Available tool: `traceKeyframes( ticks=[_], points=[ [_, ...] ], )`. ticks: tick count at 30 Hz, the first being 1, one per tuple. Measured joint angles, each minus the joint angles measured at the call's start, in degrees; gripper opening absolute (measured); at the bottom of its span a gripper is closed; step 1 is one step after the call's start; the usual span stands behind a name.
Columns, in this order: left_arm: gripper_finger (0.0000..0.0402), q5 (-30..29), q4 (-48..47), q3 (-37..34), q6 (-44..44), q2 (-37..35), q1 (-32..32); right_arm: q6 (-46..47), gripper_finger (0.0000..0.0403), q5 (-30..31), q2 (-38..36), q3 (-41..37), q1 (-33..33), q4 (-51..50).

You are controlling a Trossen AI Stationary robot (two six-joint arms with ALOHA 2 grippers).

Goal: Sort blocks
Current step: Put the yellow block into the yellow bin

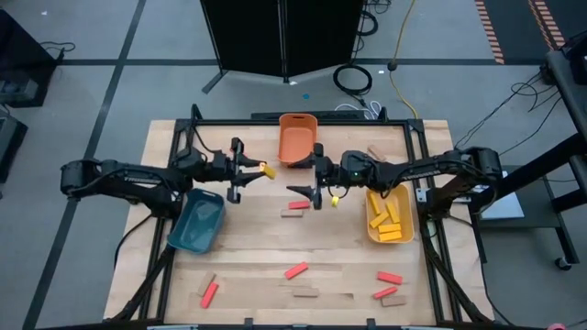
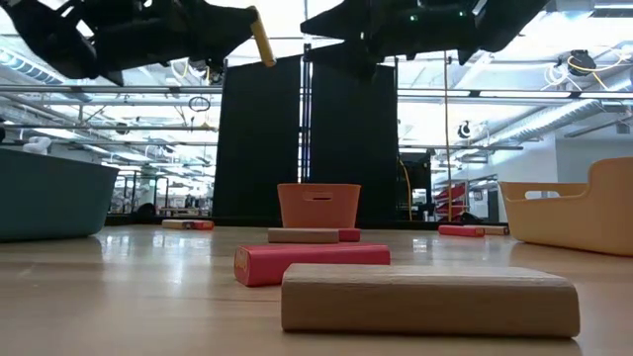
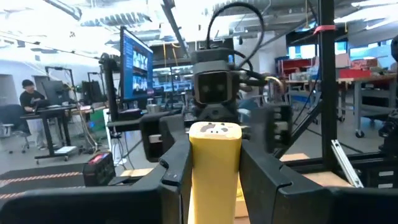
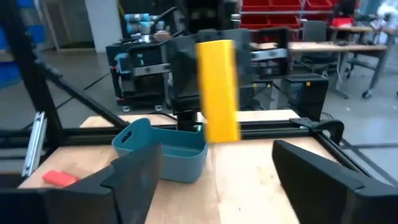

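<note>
My left gripper [image 1: 256, 170] is raised over the table's middle, between the teal bin [image 1: 197, 222] and the orange bin [image 1: 297, 137], and is shut on a yellow block [image 1: 267, 170]. The low view shows that block [image 2: 262, 36] high above the table. My right gripper [image 1: 310, 174] faces it from the right, open and touching nothing. In the right wrist view the yellow block [image 4: 217, 90] stands ahead of my open right gripper [image 4: 214, 167]. Red and tan blocks, such as a red one [image 1: 298, 204], lie flat on the table. My left gripper pinches the yellow block between its two fingers [image 3: 177, 165], coming level from the table's left. The fingers hold its near part, and its free end [image 3: 214, 130] sticks out toward my right gripper. The block is lifted clear of the table.
The yellow bin [image 1: 404, 235] at the right holds several yellow blocks. Red blocks [image 1: 295, 270] and tan blocks [image 1: 307, 293] are scattered near the table's near edge, with one red [image 1: 209, 293] at near left. A tan block [image 2: 430, 300] lies close in the low view.
</note>
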Motion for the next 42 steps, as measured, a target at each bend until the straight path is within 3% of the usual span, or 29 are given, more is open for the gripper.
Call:
traceKeyframes(
  ticks=[10, 23, 30, 34, 42],
  points=[
    [0.0094, 0.35, 2.43, 7.54, -0.39, 11.55, -3.19, -8.29, 0.0329, 10.43, 0.00, 0.00, 3.34, -0.05],
    [0.0094, 0.33, 2.55, 12.87, 0.11, 18.32, -5.22, -5.14, 0.0323, 10.46, 0.02, 0.00, 3.91, -5.68],
    [0.0094, -1.45, 2.99, 12.93, 1.47, 18.39, -5.57, -4.83, 0.0278, 10.80, 0.04, 0.00, 3.88, -5.68],
    [0.0094, -1.68, 3.17, 12.93, 1.51, 18.39, -5.42, -3.81, 0.0243, 13.59, 0.04, 0.00, 3.88, -5.66],
    [0.0106, -1.98, 0.38, 12.96, 7.07, 18.37, -5.40, -2.10, 0.0168, 13.49, 0.04, 0.00, 3.90, -5.40]
  ],
)
